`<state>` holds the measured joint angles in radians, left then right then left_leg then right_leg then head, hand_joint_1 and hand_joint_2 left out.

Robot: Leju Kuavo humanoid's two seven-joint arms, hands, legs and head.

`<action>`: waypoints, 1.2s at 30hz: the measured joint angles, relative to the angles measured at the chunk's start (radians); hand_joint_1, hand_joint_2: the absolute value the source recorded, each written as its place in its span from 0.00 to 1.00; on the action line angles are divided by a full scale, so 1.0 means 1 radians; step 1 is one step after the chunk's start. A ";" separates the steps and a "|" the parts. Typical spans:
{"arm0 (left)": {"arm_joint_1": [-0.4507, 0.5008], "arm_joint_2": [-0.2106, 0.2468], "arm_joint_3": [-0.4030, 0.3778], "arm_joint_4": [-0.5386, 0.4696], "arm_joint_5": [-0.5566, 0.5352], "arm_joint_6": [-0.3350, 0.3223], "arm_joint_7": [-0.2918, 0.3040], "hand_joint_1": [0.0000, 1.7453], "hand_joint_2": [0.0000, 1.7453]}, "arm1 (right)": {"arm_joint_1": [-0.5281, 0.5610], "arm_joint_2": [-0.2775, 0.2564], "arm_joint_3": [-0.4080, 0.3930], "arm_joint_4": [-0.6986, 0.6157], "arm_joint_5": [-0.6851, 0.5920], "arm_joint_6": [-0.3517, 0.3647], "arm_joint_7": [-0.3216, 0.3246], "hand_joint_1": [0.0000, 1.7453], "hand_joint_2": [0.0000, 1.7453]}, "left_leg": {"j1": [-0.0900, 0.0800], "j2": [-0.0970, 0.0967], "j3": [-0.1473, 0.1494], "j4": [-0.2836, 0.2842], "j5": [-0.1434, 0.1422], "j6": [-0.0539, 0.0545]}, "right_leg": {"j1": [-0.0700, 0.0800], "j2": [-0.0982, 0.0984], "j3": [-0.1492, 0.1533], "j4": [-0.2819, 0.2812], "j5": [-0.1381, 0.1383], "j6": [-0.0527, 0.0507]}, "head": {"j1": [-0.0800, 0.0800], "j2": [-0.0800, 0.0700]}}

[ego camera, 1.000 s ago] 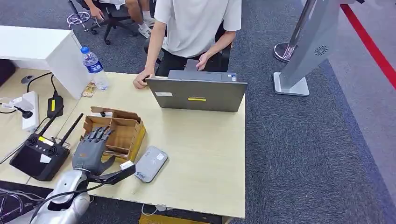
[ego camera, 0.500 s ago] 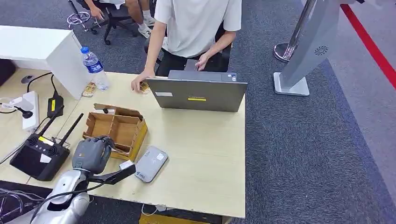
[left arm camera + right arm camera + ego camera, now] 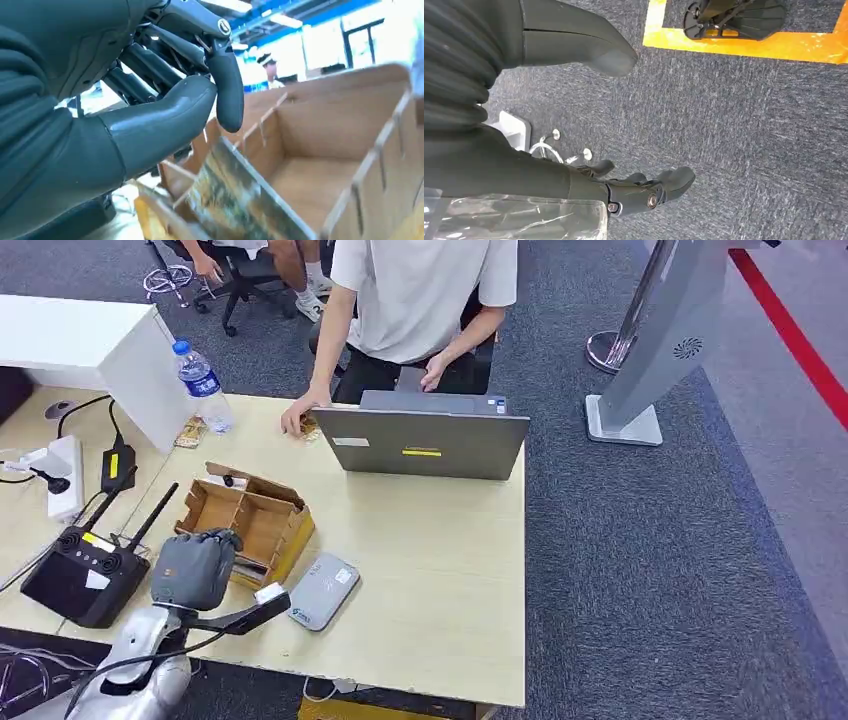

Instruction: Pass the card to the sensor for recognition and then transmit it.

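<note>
Looking for the card first, where was it?

Standing on edge in a near compartment of the brown cardboard divider box. The left wrist view showed a blurred, greenish patterned card just under the left hand.

Did the hand have it?

I couldn't tell. A second earlier its fingers had reached flat into the box; now they were curled in, thumb tip against a fingertip, close above the card's top edge. The box had also turned a little on the pale wooden tabletop, so I'd judge the hand had pushed it while closing.

And what did that mean for the task?

Probably the pick was under way, nothing lifted yet. The flat grey card sensor lay just beside the box, near the tabletop's front edge, so the carry would be short.

What about the other arm?

The right hand hung over the grey carpet, fingers loose, holding nothing. Across the tabletop a person sat behind a grey laptop.
</note>
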<state>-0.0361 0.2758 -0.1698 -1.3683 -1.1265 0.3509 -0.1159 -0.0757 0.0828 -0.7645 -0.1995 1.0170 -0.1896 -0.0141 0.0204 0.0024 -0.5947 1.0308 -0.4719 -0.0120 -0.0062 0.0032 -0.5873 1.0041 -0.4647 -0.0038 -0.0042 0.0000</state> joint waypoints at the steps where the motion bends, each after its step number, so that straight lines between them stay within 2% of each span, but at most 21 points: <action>1: 0.004 0.000 0.000 -0.011 0.005 0.010 -0.005 1.00 1.00 | 0.000 0.000 0.000 0.000 0.001 0.000 -0.001 0.00 1.00 | 0.000 0.000 0.000 0.000 0.000 0.000 | 0.000 0.000 0.000 0.000 0.000 0.000 | 0.000 0.000; 11: 0.048 0.000 0.018 -0.131 0.017 0.059 -0.044 1.00 1.00 | 0.001 0.000 0.000 0.000 0.002 -0.002 -0.006 0.00 1.00 | 0.000 0.000 0.000 0.000 0.000 0.000 | 0.000 0.000 0.000 0.000 0.000 0.000 | 0.000 0.000; 12: 0.050 0.000 0.018 -0.135 0.017 0.059 -0.044 0.00 1.00 | 0.001 0.000 0.000 0.000 0.002 -0.002 -0.006 0.00 1.00 | 0.000 0.000 0.000 0.000 0.000 0.000 | 0.000 0.000 0.000 0.000 0.000 0.000 | 0.000 0.000; 18: 0.058 0.002 0.025 -0.151 0.020 0.052 -0.052 0.00 1.00 | 0.001 0.000 0.000 0.000 0.005 0.000 -0.007 0.00 1.00 | 0.000 0.000 0.000 0.000 0.000 0.000 | 0.000 0.000 0.000 0.000 0.000 0.000 | 0.000 0.000; 24: 0.054 0.024 0.026 -0.143 -0.017 -0.104 0.016 0.00 1.00 | 0.001 0.000 -0.008 0.000 0.006 0.000 -0.007 0.00 1.00 | 0.000 0.000 0.000 0.000 0.000 0.000 | 0.000 0.000 0.000 0.000 0.000 0.000 | 0.000 0.000; 27: 0.049 0.039 0.026 -0.133 -0.026 -0.148 0.034 0.00 1.00 | 0.001 0.000 -0.016 0.000 0.006 0.000 -0.007 0.00 1.00 | 0.000 0.000 0.000 0.000 0.000 0.000 | 0.000 0.000 0.000 0.000 0.000 0.000 | 0.000 0.000; 36: 0.039 0.055 0.025 -0.109 -0.029 -0.174 0.042 0.00 1.00 | 0.001 0.000 -0.024 0.000 0.006 0.000 -0.007 0.00 1.00 | 0.000 0.000 0.000 0.000 0.000 0.000 | 0.000 0.000 0.000 0.000 0.000 0.000 | 0.000 0.000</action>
<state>0.0029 0.3304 -0.1446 -1.4771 -1.1551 0.1770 -0.0744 -0.0749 0.0828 -0.7889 -0.1995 1.0231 -0.1892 -0.0210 0.0204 0.0024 -0.5944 1.0308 -0.4719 -0.0120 -0.0062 0.0033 -0.5873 1.0040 -0.4647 -0.0038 -0.0038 0.0000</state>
